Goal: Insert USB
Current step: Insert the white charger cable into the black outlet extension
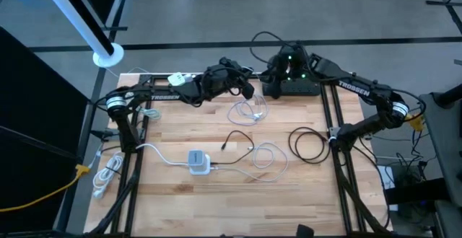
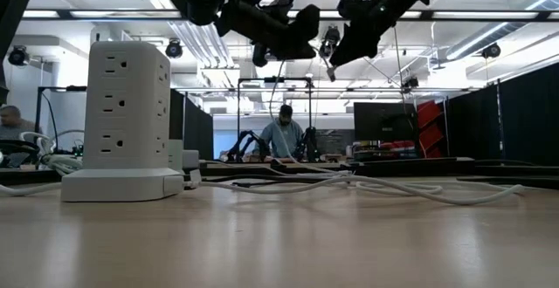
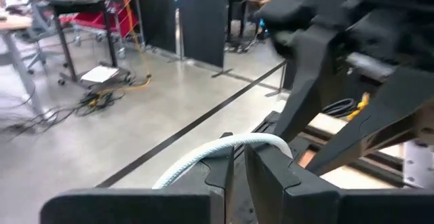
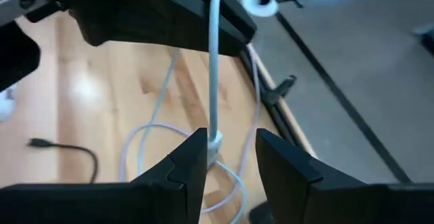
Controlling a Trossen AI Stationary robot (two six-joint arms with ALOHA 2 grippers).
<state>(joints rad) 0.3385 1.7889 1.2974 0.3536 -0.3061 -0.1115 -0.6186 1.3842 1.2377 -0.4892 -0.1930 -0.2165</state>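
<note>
A white USB cable [image 1: 249,112] is held up over the table's far middle, and its loops lie on the wood below. My left gripper [image 1: 250,88] [image 3: 237,155] is shut on it, high above the table. My right gripper [image 1: 273,73] [image 4: 230,146] faces it from the right with its fingers apart. The cable [image 4: 214,61] runs down between those fingers, and its thicker white end piece [image 4: 213,142] is close beside one finger. In the low view both grippers [image 2: 301,26] [image 2: 349,35] hang high above the table. A white tower power strip [image 2: 122,122] stands on the table nearer the front. My left gripper pinches the white cable [image 3: 234,142] between its two fingertips, which reach out about level toward the table's right. The cable arcs over the fingertips and is lifted clear here; its far length hangs down to the loops on the table. My right gripper stands around the cable's end piece; whether a finger touches it I cannot tell.
A coiled black cable [image 1: 309,144] lies at the right and a thin black lead [image 1: 232,138] in the middle. White cable runs from the power strip [image 1: 198,161] in loops [image 1: 268,159]. A black box [image 1: 292,86] sits at the far edge. People stand in the room beyond.
</note>
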